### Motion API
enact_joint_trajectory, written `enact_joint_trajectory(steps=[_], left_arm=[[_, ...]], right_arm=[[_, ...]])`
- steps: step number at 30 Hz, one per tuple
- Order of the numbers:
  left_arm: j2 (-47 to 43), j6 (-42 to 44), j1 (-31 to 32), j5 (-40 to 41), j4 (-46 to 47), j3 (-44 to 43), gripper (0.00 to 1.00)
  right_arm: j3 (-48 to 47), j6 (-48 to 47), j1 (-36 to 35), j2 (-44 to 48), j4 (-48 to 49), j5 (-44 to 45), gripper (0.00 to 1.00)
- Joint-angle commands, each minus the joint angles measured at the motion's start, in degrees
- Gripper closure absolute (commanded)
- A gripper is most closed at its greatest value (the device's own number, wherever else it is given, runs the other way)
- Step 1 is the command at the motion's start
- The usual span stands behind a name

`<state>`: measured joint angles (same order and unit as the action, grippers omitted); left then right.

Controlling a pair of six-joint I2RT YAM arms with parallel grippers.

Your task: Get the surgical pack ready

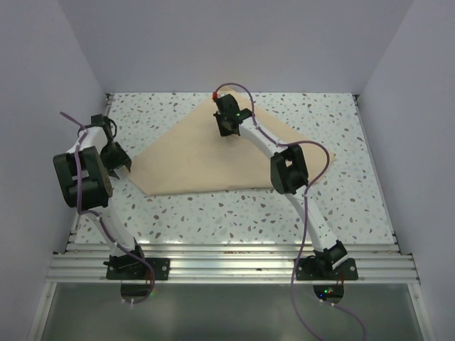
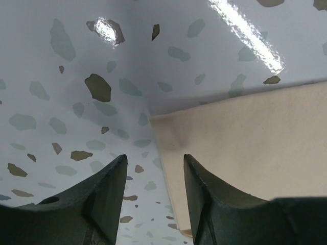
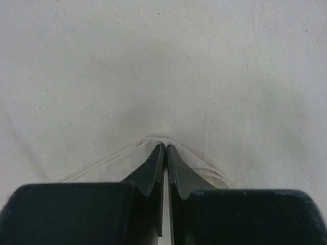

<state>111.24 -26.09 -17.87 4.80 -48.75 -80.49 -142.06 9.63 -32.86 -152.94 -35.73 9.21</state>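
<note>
The surgical pack is a tan cloth sheet spread on the speckled table, with its near part folded over. My right gripper is over the far part of the cloth. In the right wrist view it is shut on a hemmed corner of the cloth, which lies over more cloth. My left gripper is at the sheet's left corner. In the left wrist view it is open and empty, just above the table, with the cloth's corner and edge lying between and ahead of the fingers.
White walls close in the table at the left, back and right. A ribbed metal rail runs along the near edge by the arm bases. Speckled table surface shows in front of the cloth.
</note>
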Motion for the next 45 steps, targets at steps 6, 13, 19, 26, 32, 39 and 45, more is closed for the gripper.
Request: enact_joint_trajectory(steps=[6,13,19,26,32,39,45], left_arm=[[2.04,1.83,-1.03,-0.05,2.87,-3.27,0.5],[5.39,2.71,-1.2,-4.53,5.07,-4.24,0.59],[5.13,2.71,-1.2,-6.38,5.25,-4.41,0.86],[1.88,2.53,-1.2,-6.12,3.84,-4.5,1.0],[-1.46,2.44,-1.12,-6.82,3.58,-3.54,1.0],[-4.71,2.01,-1.2,-9.71,3.58,-3.27,1.0],[-6.91,1.04,-1.12,-12.96,4.37,-2.22,1.0]], right_arm=[[-0.76,1.97,-0.01,-1.57,0.39,-3.23,0.94],[-0.94,1.89,-0.1,-1.74,0.13,-3.24,0.93],[-1.55,1.71,-0.1,-2.01,-0.48,-3.41,0.9],[-2.96,3.81,-0.1,1.15,-1.19,-3.67,0.71],[-5.24,6.63,0.52,5.98,-3.03,-2.36,0.52],[-4.46,9.0,-0.45,12.92,-5.58,-5.08,0.42],[-1.49,11.02,-5.54,17.75,-11.73,-11.39,0.46]])
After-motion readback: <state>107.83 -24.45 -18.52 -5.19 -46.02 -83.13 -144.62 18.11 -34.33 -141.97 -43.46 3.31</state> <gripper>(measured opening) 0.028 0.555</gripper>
